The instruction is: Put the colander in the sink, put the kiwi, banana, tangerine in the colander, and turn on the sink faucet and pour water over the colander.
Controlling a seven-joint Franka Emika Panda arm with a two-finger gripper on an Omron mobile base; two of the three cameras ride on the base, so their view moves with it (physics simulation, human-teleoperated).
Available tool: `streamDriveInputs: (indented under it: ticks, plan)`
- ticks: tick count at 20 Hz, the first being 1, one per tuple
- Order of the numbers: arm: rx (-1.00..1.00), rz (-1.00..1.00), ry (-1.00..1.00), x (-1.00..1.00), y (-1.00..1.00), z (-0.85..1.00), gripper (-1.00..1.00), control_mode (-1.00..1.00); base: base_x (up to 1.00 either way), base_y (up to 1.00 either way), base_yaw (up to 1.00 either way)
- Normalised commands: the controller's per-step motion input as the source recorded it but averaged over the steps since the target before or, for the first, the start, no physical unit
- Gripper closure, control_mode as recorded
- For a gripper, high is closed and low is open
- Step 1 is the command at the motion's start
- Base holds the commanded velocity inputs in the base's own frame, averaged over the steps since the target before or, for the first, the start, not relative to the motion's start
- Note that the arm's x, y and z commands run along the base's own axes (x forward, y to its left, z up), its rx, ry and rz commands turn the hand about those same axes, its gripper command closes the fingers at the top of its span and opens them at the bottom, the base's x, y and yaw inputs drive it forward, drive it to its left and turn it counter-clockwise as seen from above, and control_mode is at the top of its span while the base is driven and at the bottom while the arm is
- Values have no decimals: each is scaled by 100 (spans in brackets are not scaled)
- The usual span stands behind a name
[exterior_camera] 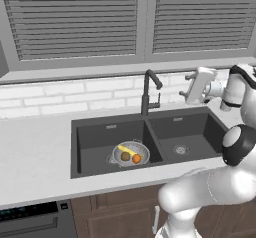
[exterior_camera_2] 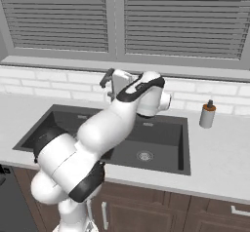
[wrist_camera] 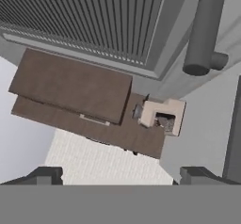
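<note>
The silver colander (exterior_camera: 131, 154) sits in the left basin of the dark grey sink (exterior_camera: 200, 129). Inside it lie the yellow banana (exterior_camera: 125, 150), the brown kiwi (exterior_camera: 125, 156) and the orange tangerine (exterior_camera: 136, 158). The dark sink faucet (exterior_camera: 147, 89) stands behind the divider, its spout angled right. My gripper (exterior_camera: 186, 87) hovers open to the faucet's right, at about spout height, holding nothing. In the hand view the faucet (wrist_camera: 204, 30) is a dark column at the upper right, beyond the open gripper (wrist_camera: 120, 176). From the right base, the gripper (exterior_camera_2: 105, 79) points left and my arm hides most of the faucet.
A soap bottle with an orange top (exterior_camera_2: 207, 114) stands on the counter right of the sink (exterior_camera_2: 184, 143). White brick backsplash and a blinded window run behind. The right basin holds just its drain (exterior_camera: 180, 149). White counter extends to the left.
</note>
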Motion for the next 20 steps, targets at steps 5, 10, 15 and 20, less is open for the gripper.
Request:
streamDriveInputs:
  ticks: [5,10,15,20]
  plan:
    - [-14,11,0,60,20,-5,-100,-100,0,0,0]
    - [-6,12,-3,44,11,0,-100,-100,0,0,0]
    - [-7,12,-8,17,15,-10,-100,-100,0,0,0]
    - [-10,11,-6,8,36,-15,-100,-100,0,0,0]
